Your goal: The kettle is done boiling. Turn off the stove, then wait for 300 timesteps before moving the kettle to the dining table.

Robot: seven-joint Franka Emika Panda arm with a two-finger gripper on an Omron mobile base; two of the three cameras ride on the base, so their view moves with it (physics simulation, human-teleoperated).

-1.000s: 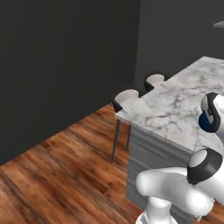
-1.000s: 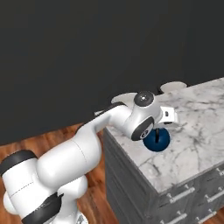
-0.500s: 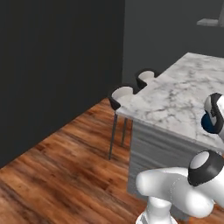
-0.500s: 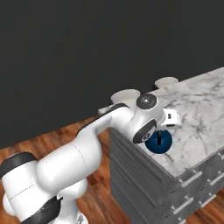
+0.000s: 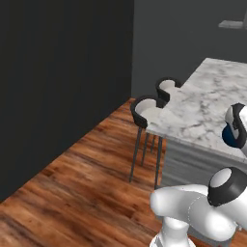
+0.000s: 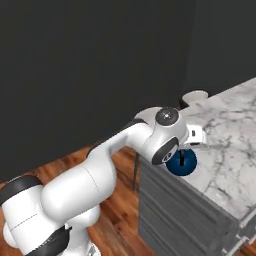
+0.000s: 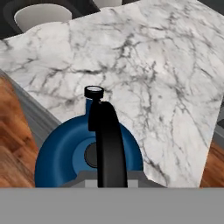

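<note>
2 stools: pale seats with dark backs, standing side by side on the wooden floor [image 5: 82, 178], tucked against the far edge of the marble top; nearer stool [image 5: 147, 112], farther stool [image 5: 168, 89].
Kettle: round glossy blue kettle [image 7: 65, 151] with a thin black arched handle [image 7: 108, 142], hanging from the tool at the near edge of the marble; in the right base view the kettle [image 6: 181, 162] hangs just under the arm's wrist.
Kettle position: at the corner of the marble slab, part over the stone and part over the grey cabinet side and floor; whether it touches the stone cannot be told.
Surface: dining table [image 6: 227, 150] of white marble with grey veins, on a grey panelled base; in the hand view the slab [image 7: 157, 74] spreads out beyond the kettle.
Tool: tool [image 7: 109, 183] clenched on the kettle's arched handle, which runs straight up the middle of the hand view from between the finger tips.
Spout cap: small black round cap [image 7: 94, 92] at the far end of the handle.
Arm: white arm [image 6: 95, 175] reaches from the lower left of the right base view over to the table corner; its wrist sits directly over the kettle.
Surroundings: dark grey walls [image 5: 62, 72] behind the stools and table.
Left base view: a sliver of blue kettle [image 5: 229, 136] shows beside the white wrist at the right edge.
</note>
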